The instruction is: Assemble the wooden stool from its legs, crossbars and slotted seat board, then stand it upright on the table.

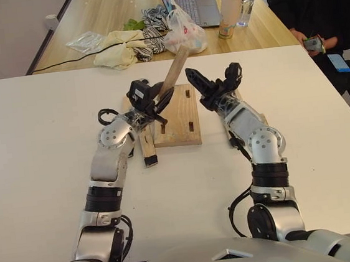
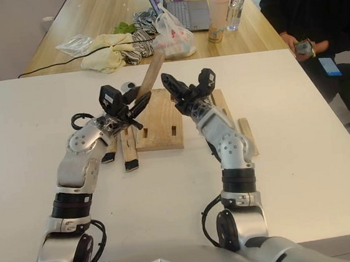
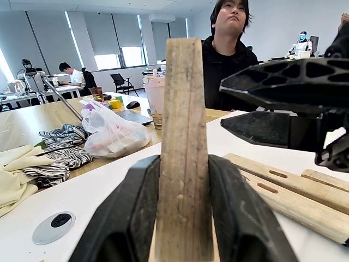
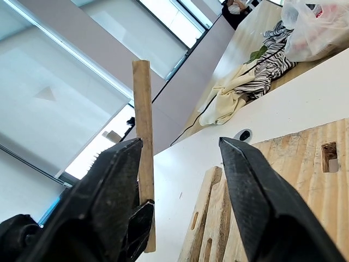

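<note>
Loose bars (image 1: 147,149): flat on the white table (image 1: 39,151), just left of the seat board.
Left gripper (image 1: 160,104): clamped on the crossbar's lower part, over the board's left edge.
Crossbar (image 1: 176,68): tilted up, leaning away and rightward.
Seat board (image 1: 181,127): flat between the arms, slots facing up.
Right gripper (image 1: 212,72): jaws part open, holding nothing, above the board's far right corner.
Strip (image 2: 248,137): flat beside the right forearm.
</note>
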Action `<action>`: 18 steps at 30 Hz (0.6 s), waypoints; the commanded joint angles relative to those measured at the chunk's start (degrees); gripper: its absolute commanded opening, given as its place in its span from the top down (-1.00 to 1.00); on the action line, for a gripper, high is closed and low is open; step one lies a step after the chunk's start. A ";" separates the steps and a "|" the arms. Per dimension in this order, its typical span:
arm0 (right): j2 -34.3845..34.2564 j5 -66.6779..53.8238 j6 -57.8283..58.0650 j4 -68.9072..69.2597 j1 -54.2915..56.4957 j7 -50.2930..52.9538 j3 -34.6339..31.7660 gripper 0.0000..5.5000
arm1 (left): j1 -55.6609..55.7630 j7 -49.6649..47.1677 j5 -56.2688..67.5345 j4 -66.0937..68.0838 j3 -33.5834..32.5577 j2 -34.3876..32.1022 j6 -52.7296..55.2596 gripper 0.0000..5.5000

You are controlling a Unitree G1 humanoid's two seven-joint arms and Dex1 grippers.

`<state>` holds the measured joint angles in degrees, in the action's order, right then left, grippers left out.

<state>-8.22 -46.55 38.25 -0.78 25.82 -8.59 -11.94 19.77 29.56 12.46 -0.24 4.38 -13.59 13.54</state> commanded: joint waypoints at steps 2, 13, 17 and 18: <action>0.52 -2.68 1.33 -0.33 3.52 0.88 -1.79 0.07 | -1.56 1.83 -0.06 -1.41 2.11 0.11 0.43 0.55; 2.83 -1.57 2.62 -3.28 4.63 1.43 -1.92 0.36 | -3.62 3.01 -0.68 -3.34 3.72 -0.45 0.38 0.55; 3.20 -0.78 2.35 -3.84 4.40 1.54 -1.59 0.63 | -3.64 2.77 -1.14 -3.05 3.63 -0.70 0.15 0.55; 3.20 -0.68 2.36 -3.88 4.37 1.52 -1.58 0.70 | -3.63 2.72 -1.22 -3.02 3.61 -0.76 0.11 0.55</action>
<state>-5.81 -47.72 40.62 -4.21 29.72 -7.47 -13.45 16.25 32.49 12.21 -2.87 7.87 -13.65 13.58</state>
